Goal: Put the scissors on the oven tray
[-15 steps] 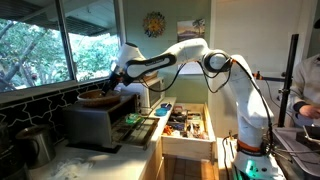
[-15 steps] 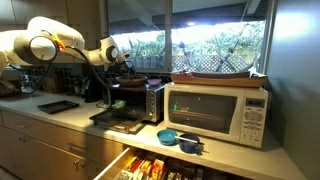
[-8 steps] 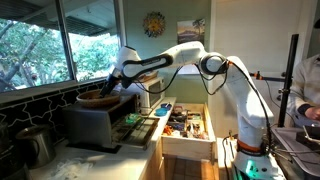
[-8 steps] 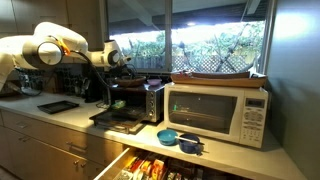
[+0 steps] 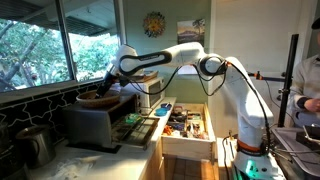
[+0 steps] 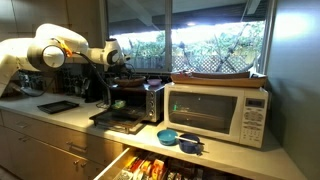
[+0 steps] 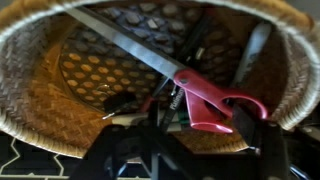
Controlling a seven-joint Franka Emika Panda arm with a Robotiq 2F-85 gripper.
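Scissors [image 7: 190, 85] with red handles and a long silver blade lie in a round woven basket [image 7: 40, 100] on top of the silver toaster oven [image 5: 92, 122]. My gripper [image 7: 205, 115] is down in the basket, open, with one finger [image 7: 160, 115] on each side of the red handle. In both exterior views the gripper [image 5: 112, 85] [image 6: 121, 68] is over the basket [image 5: 98, 98]. The dark oven tray [image 5: 135, 130] [image 6: 117, 120] lies pulled out in front of the oven, below the gripper.
A white microwave [image 6: 218, 110] stands beside the oven, with blue bowls [image 6: 178, 139] in front. An open wooden drawer of utensils [image 5: 185, 125] juts out below the counter. Another dark tray [image 6: 57, 106] lies on the counter. A person [image 5: 305, 90] is at the frame edge.
The arm's elbow has shifted slightly toward the oven. The gripper has stayed over the basket, sinking a little toward the scissors.
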